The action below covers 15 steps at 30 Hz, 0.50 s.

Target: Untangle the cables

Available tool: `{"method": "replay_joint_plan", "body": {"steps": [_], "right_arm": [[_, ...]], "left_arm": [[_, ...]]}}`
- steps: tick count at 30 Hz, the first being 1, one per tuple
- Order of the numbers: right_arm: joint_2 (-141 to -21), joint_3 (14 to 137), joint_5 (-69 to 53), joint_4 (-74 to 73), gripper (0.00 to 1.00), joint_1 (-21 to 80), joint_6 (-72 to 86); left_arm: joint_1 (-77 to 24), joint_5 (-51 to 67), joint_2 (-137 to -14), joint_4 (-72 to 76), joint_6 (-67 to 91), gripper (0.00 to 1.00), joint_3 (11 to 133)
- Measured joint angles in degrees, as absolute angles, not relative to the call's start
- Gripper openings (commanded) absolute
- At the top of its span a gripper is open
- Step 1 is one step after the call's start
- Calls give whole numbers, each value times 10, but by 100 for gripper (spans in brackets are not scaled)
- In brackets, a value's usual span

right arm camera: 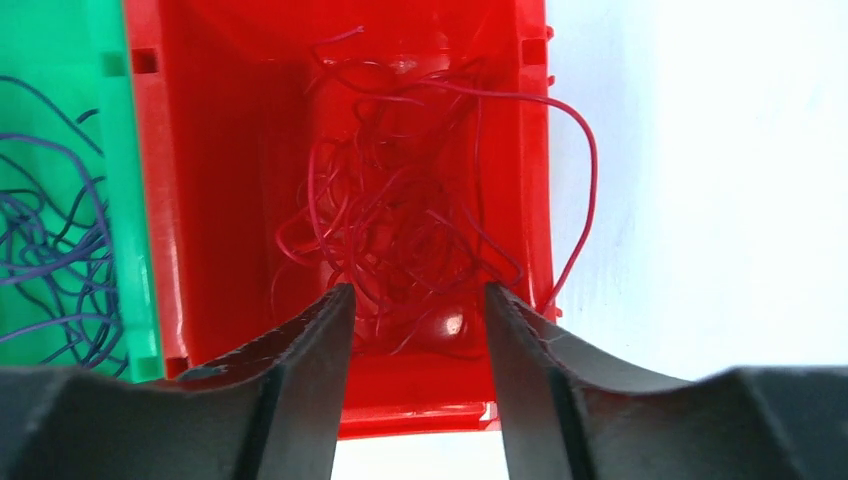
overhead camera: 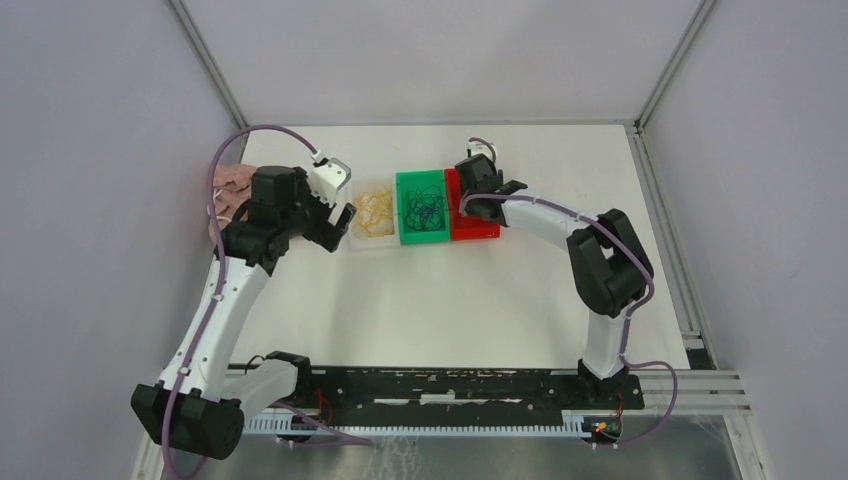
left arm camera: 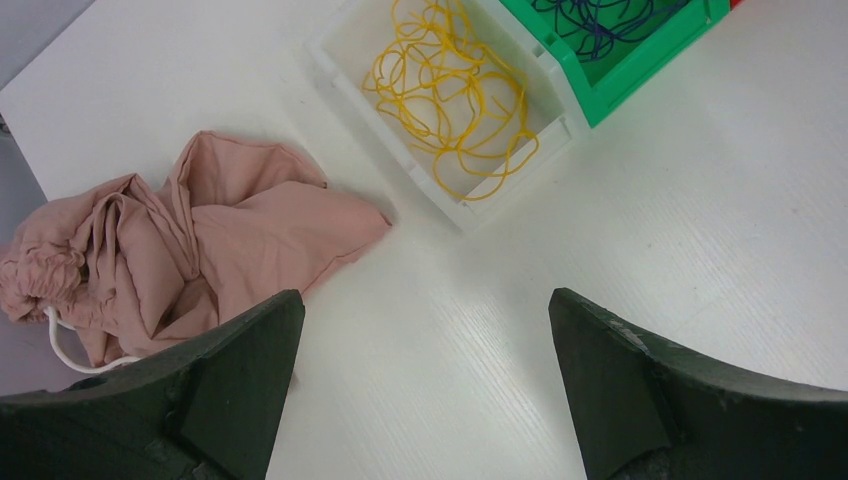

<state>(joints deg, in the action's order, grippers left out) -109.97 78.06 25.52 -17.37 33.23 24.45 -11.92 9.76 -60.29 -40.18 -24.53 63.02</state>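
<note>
The cables lie sorted in three bins set side by side. Yellow cables (left arm camera: 450,90) fill a clear bin (left arm camera: 440,195). Dark purple cables (overhead camera: 428,208) lie in a green bin (overhead camera: 408,182). Red cables (right arm camera: 400,210) lie tangled in a red bin (right arm camera: 220,200), and one red loop (right arm camera: 590,170) hangs out over its right rim. My right gripper (right arm camera: 418,295) is open and empty, just above the red tangle; in the top view it (overhead camera: 472,195) hovers over the red bin. My left gripper (left arm camera: 425,310) is open and empty above bare table, left of the clear bin (overhead camera: 373,215).
A crumpled pink cloth (left arm camera: 220,240) with a white drawstring lies at the table's left edge, close to my left gripper's left finger (left arm camera: 240,380). The green bin (right arm camera: 115,150) touches the red bin's left wall. White table (overhead camera: 450,300) stretches in front of the bins.
</note>
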Motion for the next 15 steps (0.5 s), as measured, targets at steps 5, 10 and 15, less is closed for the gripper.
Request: {"method": "replay_joint_plan", "body": {"steps": [5,10,15], "right_arm": [[-1063,757,234,-164,99,334,247],[-980,734,209,-168,99,336,254],[-888,731,167,-172,99,336,262]], "left_arm": [[-90,122,-602,-401,-241,100,630],[-68,149,-605,-392,-209,99,626],[-68,156,-635,-365,-167,99,618]]}}
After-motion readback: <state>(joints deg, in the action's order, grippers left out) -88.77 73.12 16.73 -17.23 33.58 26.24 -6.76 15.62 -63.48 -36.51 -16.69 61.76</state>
